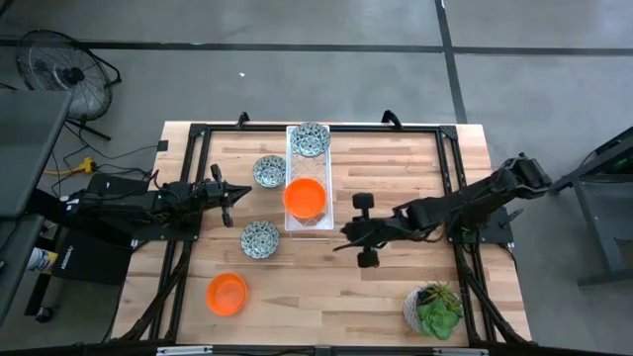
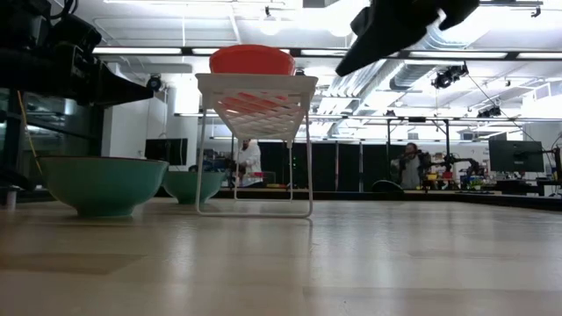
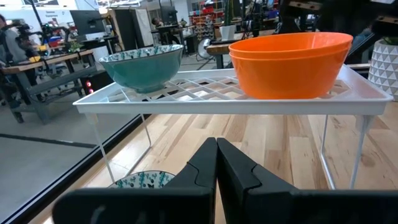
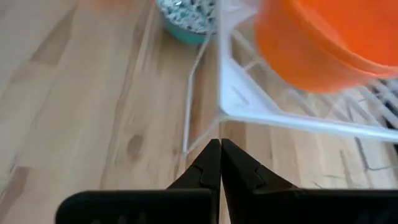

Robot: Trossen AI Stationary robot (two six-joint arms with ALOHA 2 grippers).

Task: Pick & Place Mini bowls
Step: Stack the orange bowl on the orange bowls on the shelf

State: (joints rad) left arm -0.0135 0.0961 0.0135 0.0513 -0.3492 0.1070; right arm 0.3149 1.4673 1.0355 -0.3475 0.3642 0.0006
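Wooden table (image 1: 396, 287): bowls (image 1: 260, 238), tray (image 1: 293, 220), plant pot (image 1: 433, 309).

Grey concrete floor (image 1: 297, 69), black floor fan (image 1: 64, 69) (far left corner).

My work site is a robotics lab or workshop hall. My arms are mounted on a wooden butcher-block table (image 1: 396, 297) with a black metal frame, standing on a grey concrete floor (image 1: 297, 89) marked with dark lines. A floor fan (image 1: 59, 67) sits well behind my left arm. Beyond the table, past my grippers, an open hall shows exposed ceiling ducts (image 2: 413, 70), strip lighting, monitors (image 2: 514, 155), cluttered workbenches (image 3: 43, 68), and people (image 2: 250, 162) standing among the equipment.
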